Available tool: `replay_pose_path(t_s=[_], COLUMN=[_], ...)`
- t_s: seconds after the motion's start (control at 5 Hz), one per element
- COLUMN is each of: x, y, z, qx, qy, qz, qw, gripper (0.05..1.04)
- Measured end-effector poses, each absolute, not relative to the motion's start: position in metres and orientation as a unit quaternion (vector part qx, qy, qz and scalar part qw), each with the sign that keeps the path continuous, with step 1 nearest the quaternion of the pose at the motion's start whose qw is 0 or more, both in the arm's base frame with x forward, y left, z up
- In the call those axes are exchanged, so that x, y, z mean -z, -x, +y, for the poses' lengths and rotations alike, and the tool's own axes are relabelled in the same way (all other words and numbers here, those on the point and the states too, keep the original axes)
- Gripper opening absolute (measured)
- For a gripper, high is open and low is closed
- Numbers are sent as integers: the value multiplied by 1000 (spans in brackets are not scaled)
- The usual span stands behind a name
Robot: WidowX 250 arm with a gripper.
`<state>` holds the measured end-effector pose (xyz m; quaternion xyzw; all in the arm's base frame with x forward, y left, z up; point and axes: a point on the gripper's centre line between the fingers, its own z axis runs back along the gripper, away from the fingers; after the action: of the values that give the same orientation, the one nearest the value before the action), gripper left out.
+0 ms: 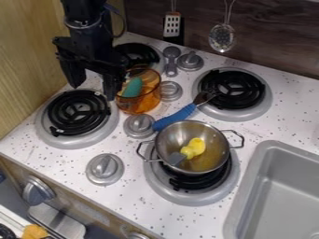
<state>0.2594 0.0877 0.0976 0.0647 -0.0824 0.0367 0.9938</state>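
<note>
A clear orange pot stands on the white speckled stovetop, at far left among the burners, with a teal-green object inside. The black two-finger gripper hangs over the left side, its fingers spread apart with nothing between them; one is right by the pot's left rim, though contact cannot be told. Right of the pot lies a blue-handled utensil, its head at the far right burner. Nearer, a two-handled silver metal pot on the near right burner holds a yellow-and-grey object.
</note>
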Motion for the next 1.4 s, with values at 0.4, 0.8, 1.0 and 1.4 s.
replay_pose_path(t_s=[0.4,0.8,1.0,1.4], x=[-92,-84,-70,-45], y=[-262,-268,-273,-277], z=[69,32,21,6], qx=[-48,-88,-88,-66], qy=[-52,8,32,59], qz=[-73,-56,-47,-53], qw=[995,994,995,995], gripper=[1001,1001,1001,1001])
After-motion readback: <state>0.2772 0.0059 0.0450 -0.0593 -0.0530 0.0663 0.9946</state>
